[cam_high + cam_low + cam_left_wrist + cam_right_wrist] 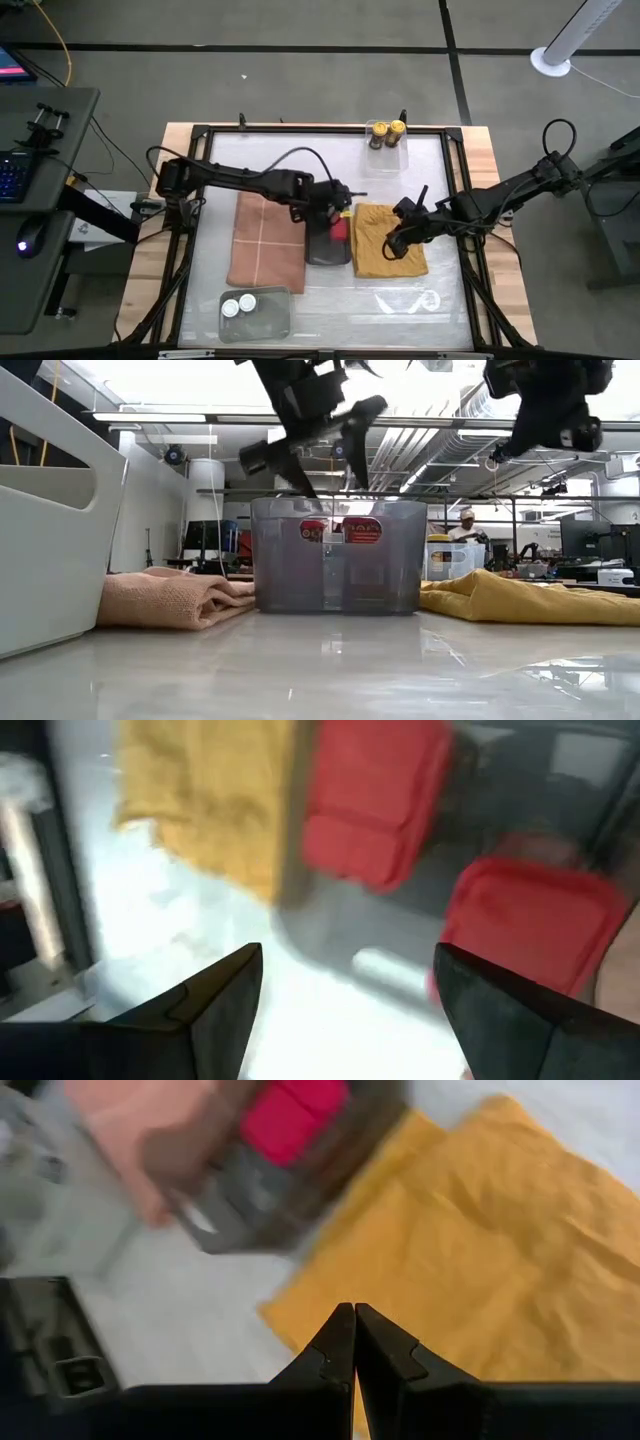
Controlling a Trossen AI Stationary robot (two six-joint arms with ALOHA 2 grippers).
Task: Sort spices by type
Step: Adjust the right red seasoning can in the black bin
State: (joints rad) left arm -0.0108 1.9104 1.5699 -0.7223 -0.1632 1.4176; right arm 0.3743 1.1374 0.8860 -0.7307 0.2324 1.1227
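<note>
Two red boxy tins [375, 805] [530, 920] lie side by side in the dark grey tray [325, 250] at the table's middle; they also show through its wall [313, 530]. My left gripper [345, 980] [347, 195] hangs open above the tray's far end and holds nothing. My right gripper [355, 1330] [393, 242] is shut and empty, raised over the yellow cloth [390, 258]. Two yellow-capped jars [387, 131] stand in a clear tray at the far edge. Two white-capped jars [238, 304] stand in a clear tray near the near edge.
A folded pink cloth [265, 240] lies left of the grey tray, and the yellow cloth [480, 1250] lies right of it. A dark frame [190, 200] borders the table. A white bin wall [50, 510] stands close to the low camera.
</note>
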